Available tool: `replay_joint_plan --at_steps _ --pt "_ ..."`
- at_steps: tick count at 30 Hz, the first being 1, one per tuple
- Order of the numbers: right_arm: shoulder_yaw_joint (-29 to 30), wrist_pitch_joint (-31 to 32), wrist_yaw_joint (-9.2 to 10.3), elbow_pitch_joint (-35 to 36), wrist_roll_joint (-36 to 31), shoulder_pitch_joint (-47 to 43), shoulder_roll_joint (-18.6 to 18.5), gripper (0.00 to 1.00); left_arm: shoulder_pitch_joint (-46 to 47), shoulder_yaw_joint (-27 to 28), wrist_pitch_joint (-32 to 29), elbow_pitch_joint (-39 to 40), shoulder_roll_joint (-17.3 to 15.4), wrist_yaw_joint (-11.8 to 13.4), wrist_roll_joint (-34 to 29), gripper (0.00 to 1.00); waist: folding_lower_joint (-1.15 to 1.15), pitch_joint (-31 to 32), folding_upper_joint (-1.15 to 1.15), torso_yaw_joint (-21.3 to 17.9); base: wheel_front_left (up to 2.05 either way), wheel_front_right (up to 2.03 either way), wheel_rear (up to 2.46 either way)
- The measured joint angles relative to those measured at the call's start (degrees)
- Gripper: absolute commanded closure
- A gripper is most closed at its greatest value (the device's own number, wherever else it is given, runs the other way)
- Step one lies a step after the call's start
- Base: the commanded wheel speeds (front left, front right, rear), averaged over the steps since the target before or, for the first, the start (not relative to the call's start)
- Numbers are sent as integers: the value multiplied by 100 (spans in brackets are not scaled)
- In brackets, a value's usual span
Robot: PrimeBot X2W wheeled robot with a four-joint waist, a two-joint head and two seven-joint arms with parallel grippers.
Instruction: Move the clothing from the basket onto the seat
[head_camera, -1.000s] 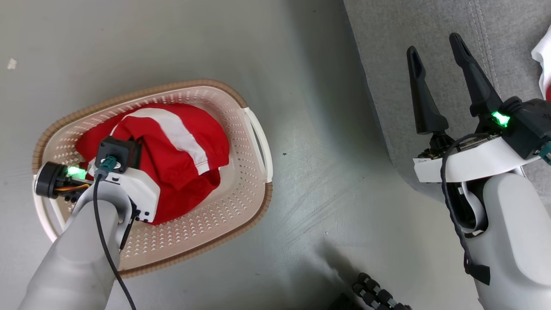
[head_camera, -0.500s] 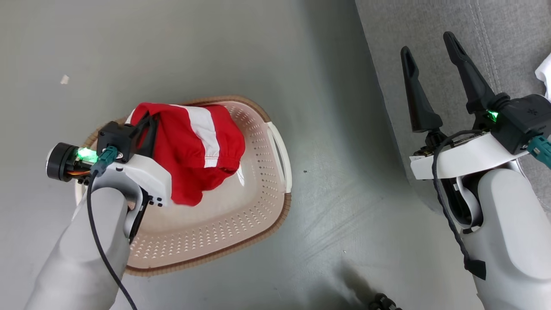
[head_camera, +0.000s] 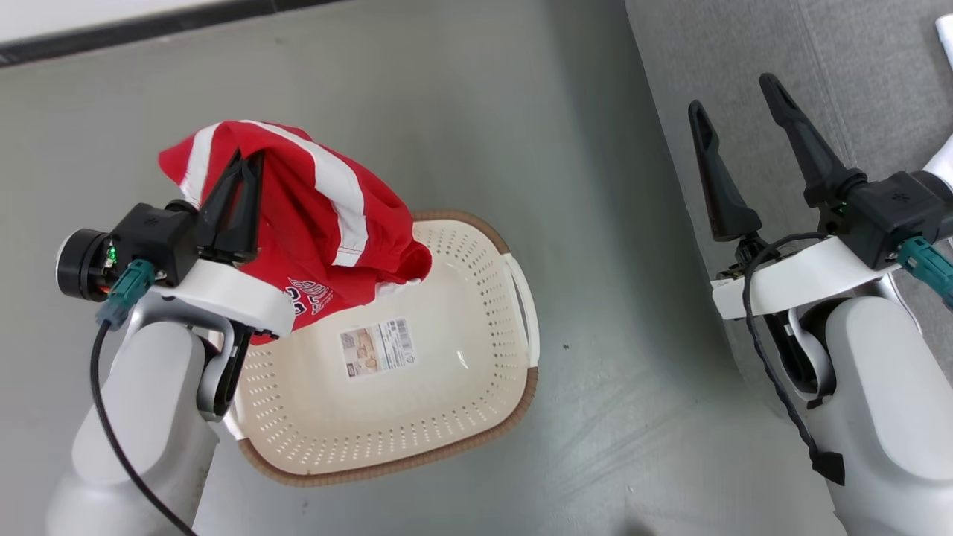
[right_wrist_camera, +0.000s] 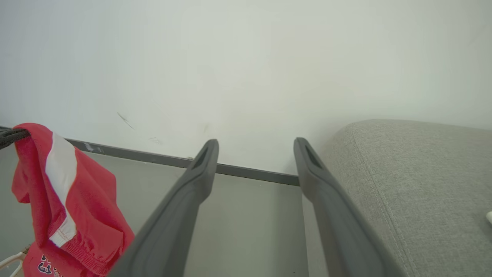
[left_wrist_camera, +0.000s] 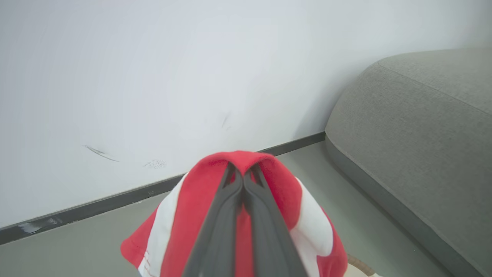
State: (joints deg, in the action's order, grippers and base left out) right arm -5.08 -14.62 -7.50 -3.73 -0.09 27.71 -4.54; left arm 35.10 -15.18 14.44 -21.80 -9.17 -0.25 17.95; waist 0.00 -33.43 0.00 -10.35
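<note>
Closest in, on the left: left gripper [head_camera: 251, 156] pinched fully shut on one fold near the top of the clothing [head_camera: 320, 216]. Red with white stripes, hangs bunched from that single hold, dark lettering on the low hem. Under the drooping hem: the basket [head_camera: 447, 424], bare inside apart from a paper label [head_camera: 376, 346] on its floor, so seemingly nothing more to fetch from it. Over on the right: right gripper [head_camera: 731, 93] spread wide, holding nothing, poised above the near edge of the seat [head_camera: 878, 67]. Between basket and seat: a stretch of bare grey floor [head_camera: 484, 112] to cross. Farthest off: white wall [left_wrist_camera: 153, 57] with dark skirting [left_wrist_camera: 115, 200]. Likely trouble from here: a narrow pinch on smooth sportswear, apt to slide out under a quick swing and drop the piece on the floor short of the seat. Also possible: the trailing hem catching the basket's rim or handle and dragging or tipping that light basket during the carry. Worth watching too: a sweep rightward bringing cloth against the spread right fingers and draping over them. Last risk: release too close to the seat's rounded edge, with most of the weight hanging over the side and pulling the whole piece off.
</note>
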Motion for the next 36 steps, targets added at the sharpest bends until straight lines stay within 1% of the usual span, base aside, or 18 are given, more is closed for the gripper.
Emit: replay_joint_plan --at_steps 9,15,22,32,35,36 --pt "-103 0 0 -220 -14 -54 -143 0 -400 248 1 751 -88 -93 38 100 0 626 0 264 0 0 0" --pt "-148 0 0 -356 -55 -279 -270 0 -734 388 1 1022 -214 -100 90 100 0 1073 0 422 0 0 0" --pt "-388 0 0 -523 -108 -513 -472 0 -956 414 1 1313 -324 -204 122 100 0 1601 0 593 0 0 0" --pt "-876 0 0 -724 -103 -642 -712 0 -975 328 -27 1546 -364 -301 174 100 0 2222 0 797 0 0 0" --pt "-1168 0 0 -794 -85 -694 -736 0 -973 231 -88 1603 -359 -350 174 100 0 2406 0 861 0 0 0" --pt "-1396 1 0 -834 -41 -765 -775 0 -971 141 -165 1658 -344 -354 175 100 0 2522 0 902 0 0 0"
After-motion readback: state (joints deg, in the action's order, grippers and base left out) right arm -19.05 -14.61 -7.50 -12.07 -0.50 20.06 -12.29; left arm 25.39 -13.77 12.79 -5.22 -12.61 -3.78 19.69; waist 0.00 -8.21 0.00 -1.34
